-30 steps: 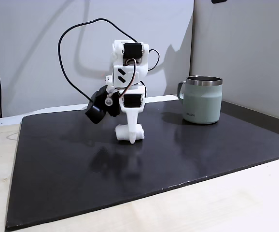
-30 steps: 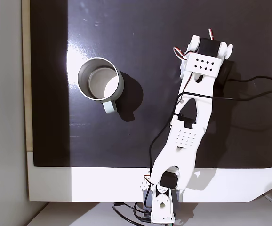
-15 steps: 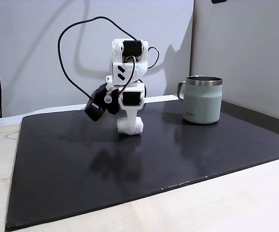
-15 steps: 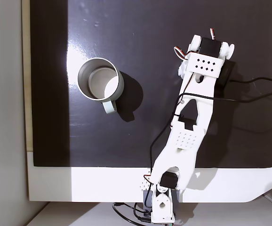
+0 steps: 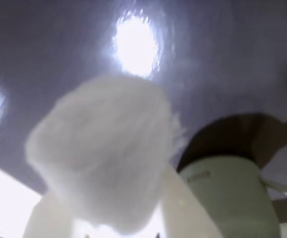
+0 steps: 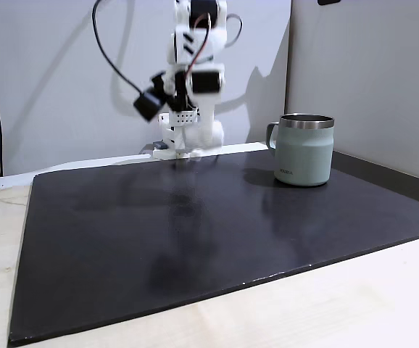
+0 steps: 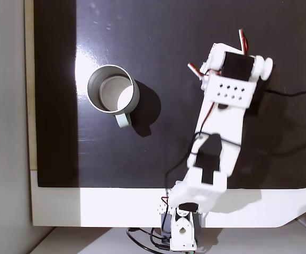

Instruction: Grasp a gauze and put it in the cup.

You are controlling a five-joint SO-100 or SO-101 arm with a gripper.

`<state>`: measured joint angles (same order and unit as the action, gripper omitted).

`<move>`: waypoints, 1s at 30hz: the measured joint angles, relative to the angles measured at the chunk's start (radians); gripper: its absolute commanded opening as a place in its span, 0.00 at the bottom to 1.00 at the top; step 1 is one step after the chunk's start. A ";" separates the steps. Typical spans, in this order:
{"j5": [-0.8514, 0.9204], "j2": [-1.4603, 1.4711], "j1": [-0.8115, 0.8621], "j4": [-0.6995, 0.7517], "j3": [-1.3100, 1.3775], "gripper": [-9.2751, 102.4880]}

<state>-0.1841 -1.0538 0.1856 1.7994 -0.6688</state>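
Observation:
The gauze point(image 5: 104, 168) is a soft white roll, blurred and very close in the wrist view, and it sits between my gripper's point(image 5: 114, 203) white fingers point(image 5: 185, 206). In a fixed view the gripper point(image 6: 193, 141) hangs shut on the gauze point(image 6: 212, 135) well above the black mat, left of the cup point(image 6: 305, 152). The cup is a pale sage-green mug with a steel rim, standing upright on the mat. From above, the cup point(image 7: 90, 87) is open and holds nothing, with its handle toward the arm. The wrist view has the cup point(image 5: 228, 198) at lower right.
A black mat point(image 6: 195, 239) covers the pale wooden table point(image 6: 340, 304). White walls stand behind and to the right of the cup. A black cable point(image 6: 111, 61) loops from the arm. The arm's base point(image 7: 182, 230) sits at the mat's near edge in the view from above.
The gripper rose from the mat with the gauze in it. The cup stayed put.

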 measured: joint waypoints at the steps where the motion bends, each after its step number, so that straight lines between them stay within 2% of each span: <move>1: 0.005 -0.034 -0.008 0.000 -0.011 0.10; 12: 0.026 -0.207 -0.140 0.000 -0.006 0.09; 23: 0.025 -0.170 -0.416 0.002 0.210 0.09; 30: 0.058 -0.132 -0.606 0.002 0.227 0.09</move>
<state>-0.1258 -1.1858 -0.4203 1.8009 -0.4418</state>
